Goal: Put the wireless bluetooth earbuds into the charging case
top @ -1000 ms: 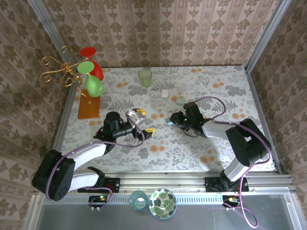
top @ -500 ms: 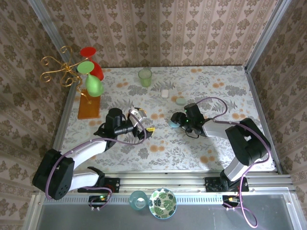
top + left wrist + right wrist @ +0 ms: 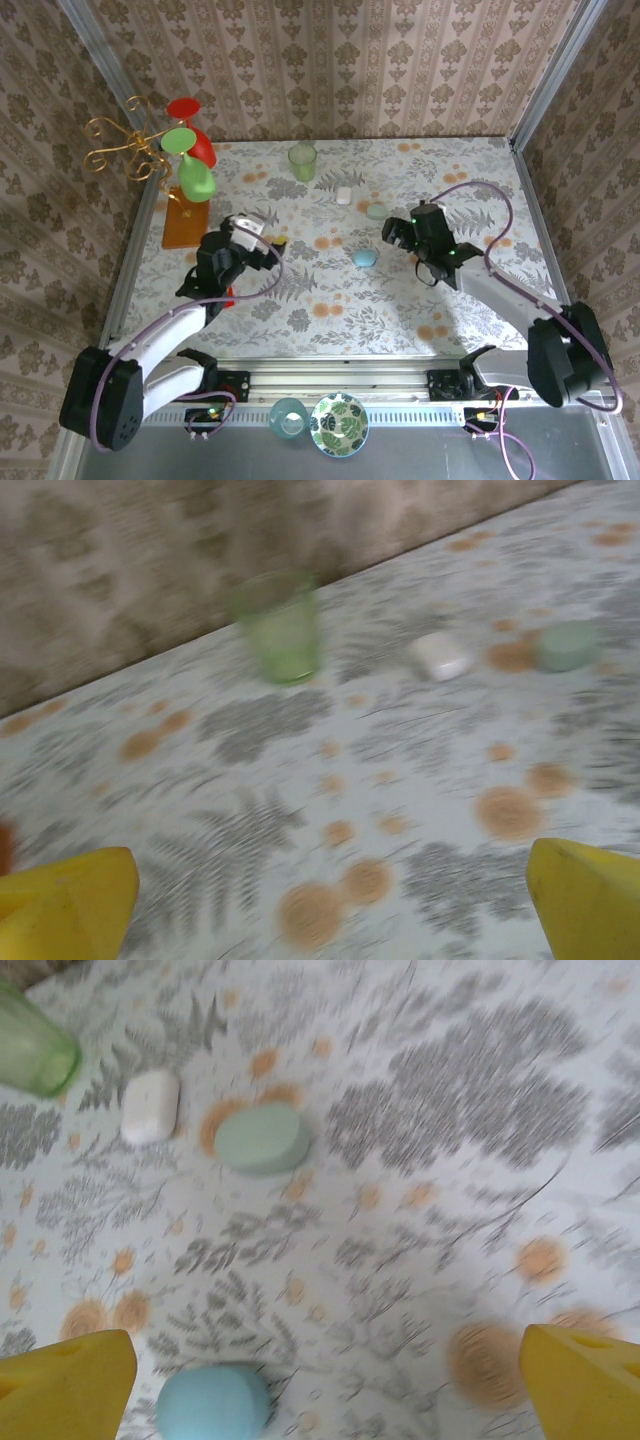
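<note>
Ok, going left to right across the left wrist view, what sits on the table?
glass → white case → green case

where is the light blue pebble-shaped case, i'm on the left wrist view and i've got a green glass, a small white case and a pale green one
Observer: The light blue pebble-shaped plastic case lies on the floral tablecloth, nearer the arm bases than the pale green rounded case.
Operator: is the right gripper on it
Observer: No. The right gripper is open with nothing between its yellow fingertips, and in the top view it stands just right of the blue case, apart from it.
Operator: anything behind me by the bases
Observer: A green patterned plate and a teal cup sit side by side between the two arm bases.
</note>
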### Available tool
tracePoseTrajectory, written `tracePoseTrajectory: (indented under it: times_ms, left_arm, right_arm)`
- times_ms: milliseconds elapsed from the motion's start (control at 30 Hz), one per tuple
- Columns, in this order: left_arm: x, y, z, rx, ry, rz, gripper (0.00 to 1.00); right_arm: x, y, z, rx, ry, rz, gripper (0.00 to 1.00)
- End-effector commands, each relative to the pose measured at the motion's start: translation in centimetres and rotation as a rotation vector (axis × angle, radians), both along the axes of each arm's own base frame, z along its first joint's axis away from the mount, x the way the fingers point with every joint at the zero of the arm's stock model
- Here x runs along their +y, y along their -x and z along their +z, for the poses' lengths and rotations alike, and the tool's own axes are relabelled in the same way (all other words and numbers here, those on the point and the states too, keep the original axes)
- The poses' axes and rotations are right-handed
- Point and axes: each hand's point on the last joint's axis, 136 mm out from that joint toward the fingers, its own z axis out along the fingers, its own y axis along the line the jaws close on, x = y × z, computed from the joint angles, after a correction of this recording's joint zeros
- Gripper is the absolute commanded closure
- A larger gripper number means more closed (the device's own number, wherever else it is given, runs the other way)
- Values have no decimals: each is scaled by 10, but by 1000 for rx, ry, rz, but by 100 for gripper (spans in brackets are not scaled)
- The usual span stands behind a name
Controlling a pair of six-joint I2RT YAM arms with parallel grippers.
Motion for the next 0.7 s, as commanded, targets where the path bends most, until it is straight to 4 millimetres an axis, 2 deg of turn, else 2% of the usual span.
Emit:
tracePoseTrajectory:
  times_ms: [0,100,200,367,500,600,667]
  left_arm:
    - [50,-4,-3,7,31,231,0]
    - [74,-5,-6,10,-9,318,0]
    - [97,-10,-21,4,-37,375,0]
    - [130,-22,-49,15,28,450,0]
    - [144,-37,-49,3,62,477,0]
    - [155,-49,-46,-29,120,499,0]
    - [155,-60,-52,-5,161,460,0]
  right_arm:
    - [-41,0,31,-82,221,-54,1]
    - [-61,-1,50,-166,313,-85,1]
    - [-77,-4,52,-231,409,-100,0]
    - [-95,-9,22,-249,481,-110,0]
    - [-99,-17,-2,-289,465,-78,0]
    - [-100,-24,-8,-337,446,-63,0]
    - [-108,-27,-11,-328,447,-83,0]
